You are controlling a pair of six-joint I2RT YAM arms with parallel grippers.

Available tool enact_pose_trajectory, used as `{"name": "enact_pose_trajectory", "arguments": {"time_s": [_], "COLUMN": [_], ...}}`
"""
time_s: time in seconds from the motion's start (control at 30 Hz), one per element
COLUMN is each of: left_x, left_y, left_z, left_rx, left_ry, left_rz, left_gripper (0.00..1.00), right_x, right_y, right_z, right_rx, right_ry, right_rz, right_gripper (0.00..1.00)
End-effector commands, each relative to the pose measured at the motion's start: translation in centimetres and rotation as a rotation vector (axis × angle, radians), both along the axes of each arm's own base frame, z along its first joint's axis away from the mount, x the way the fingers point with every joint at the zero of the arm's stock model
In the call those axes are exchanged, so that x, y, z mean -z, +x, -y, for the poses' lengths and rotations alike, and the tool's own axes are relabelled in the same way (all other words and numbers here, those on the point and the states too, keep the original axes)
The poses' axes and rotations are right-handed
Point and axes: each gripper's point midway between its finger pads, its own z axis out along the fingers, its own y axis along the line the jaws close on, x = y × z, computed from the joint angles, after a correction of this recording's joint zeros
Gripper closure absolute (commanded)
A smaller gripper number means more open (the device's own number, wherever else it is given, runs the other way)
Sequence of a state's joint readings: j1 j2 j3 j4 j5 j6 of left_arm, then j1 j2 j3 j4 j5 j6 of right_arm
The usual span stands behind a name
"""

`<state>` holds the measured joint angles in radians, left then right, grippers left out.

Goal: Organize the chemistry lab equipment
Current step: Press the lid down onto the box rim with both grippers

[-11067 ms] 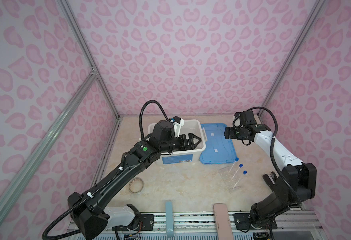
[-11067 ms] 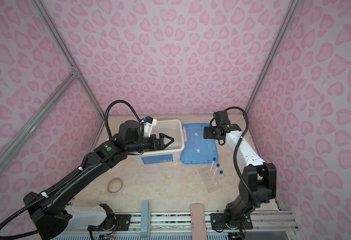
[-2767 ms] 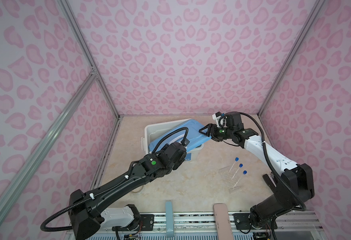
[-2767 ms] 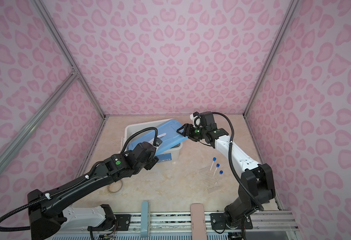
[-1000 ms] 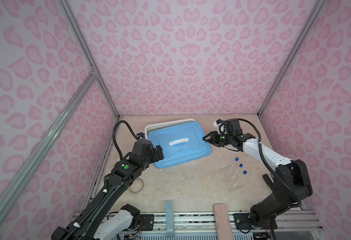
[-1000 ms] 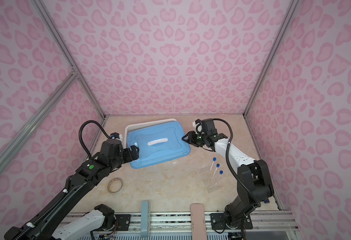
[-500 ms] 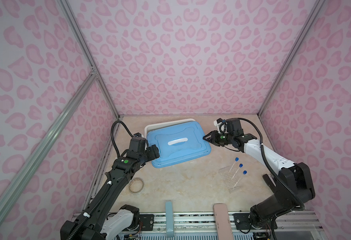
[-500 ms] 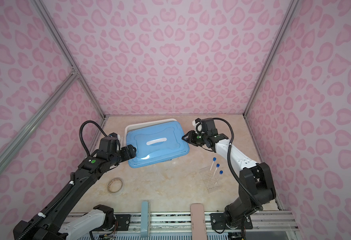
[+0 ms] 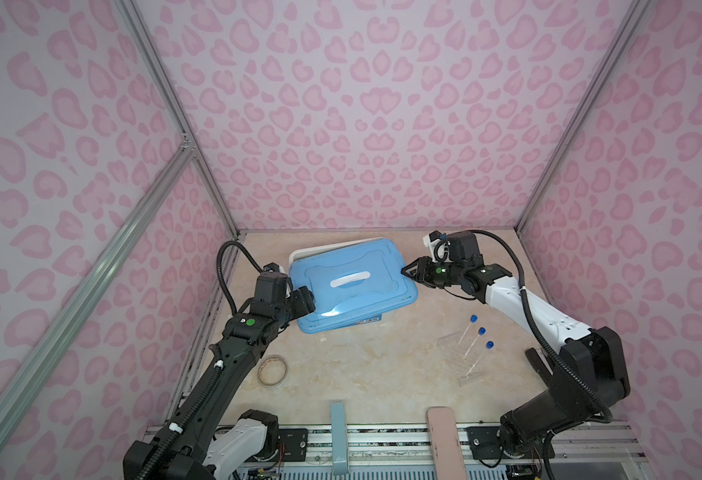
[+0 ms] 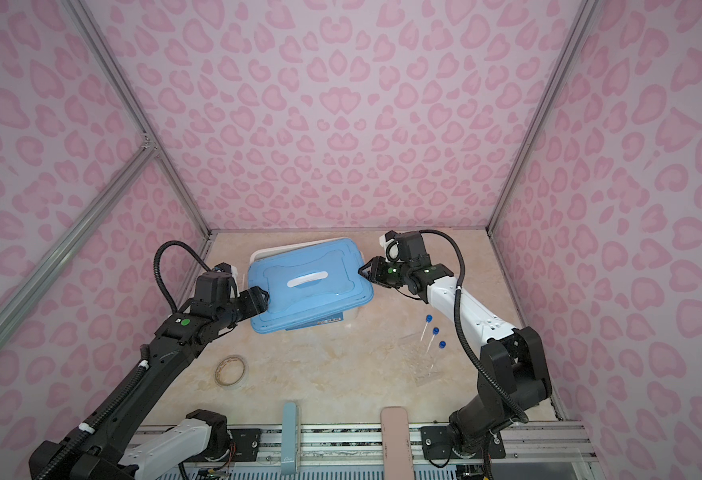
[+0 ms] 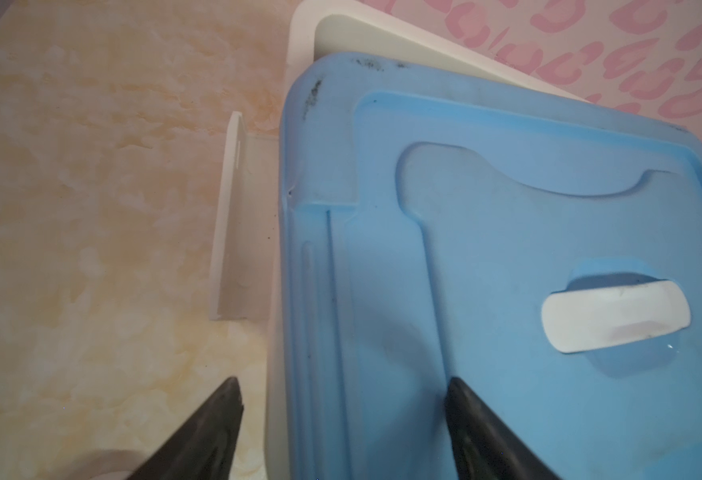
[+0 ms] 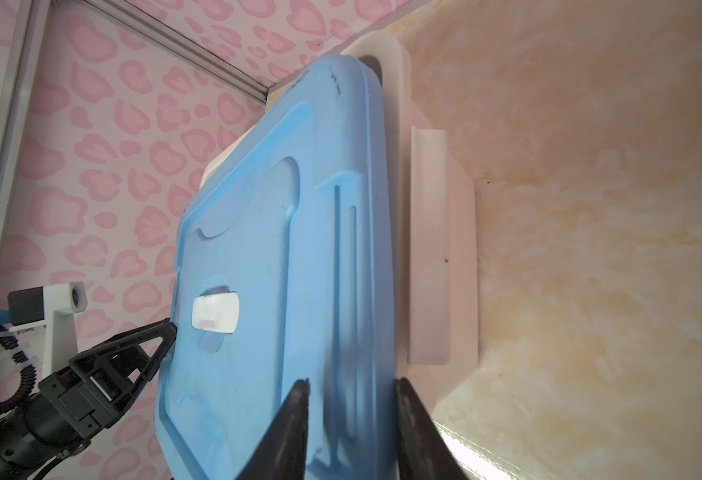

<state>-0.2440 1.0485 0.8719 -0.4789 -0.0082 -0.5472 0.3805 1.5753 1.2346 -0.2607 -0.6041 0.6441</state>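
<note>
The blue lid (image 9: 349,291) (image 10: 308,291) lies askew on the white tub (image 9: 332,246), whose back rim shows behind it. My right gripper (image 9: 404,272) (image 12: 351,386) is shut on the lid's right edge (image 12: 278,249), one finger above it and one under the rim. At the lid's left edge my left gripper (image 9: 310,301) (image 11: 343,386) stands open, one finger over the lid (image 11: 507,249) and one beside the tub wall. Three blue-capped tubes (image 9: 476,340) (image 10: 432,336) lie on the table at the right. A round dish (image 9: 272,371) (image 10: 231,371) sits at the front left.
A clear plastic piece (image 9: 461,361) lies under the tubes. A blue bar (image 9: 337,415) and a pink bar (image 9: 440,428) stick up at the front edge. A black part (image 9: 536,361) lies by the right arm's base. Pink patterned walls enclose the table.
The lid, earlier flat beside the tub, now sits on top of it. Over the last second my left jaws narrowed at the lid's left edge and my right jaws tightened slightly.
</note>
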Motion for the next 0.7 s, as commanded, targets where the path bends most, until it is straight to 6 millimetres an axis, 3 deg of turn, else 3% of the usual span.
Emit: {"name": "enact_pose_trajectory", "arguments": {"time_s": [0.0, 0.37, 0.67], "left_x": [-0.1, -0.7, 0.3], "left_y": [0.1, 0.9, 1.7], "left_z": [-0.1, -0.8, -1.2], "left_rx": [0.007, -0.01, -0.024], "left_ry": [0.007, 0.037, 0.066], "left_rz": [0.008, 0.023, -0.005], "left_gripper": [0.21, 0.24, 0.28], "right_x": [0.2, 1.8, 2.9], "right_y": [0.6, 1.7, 2.5], "right_z": [-0.6, -1.1, -0.4], "right_rx": [-0.005, 0.014, 0.039], "right_ry": [0.007, -0.044, -0.126], "right_rz": [0.006, 0.003, 0.012], "right_gripper": [0.64, 0.61, 0.59]}}
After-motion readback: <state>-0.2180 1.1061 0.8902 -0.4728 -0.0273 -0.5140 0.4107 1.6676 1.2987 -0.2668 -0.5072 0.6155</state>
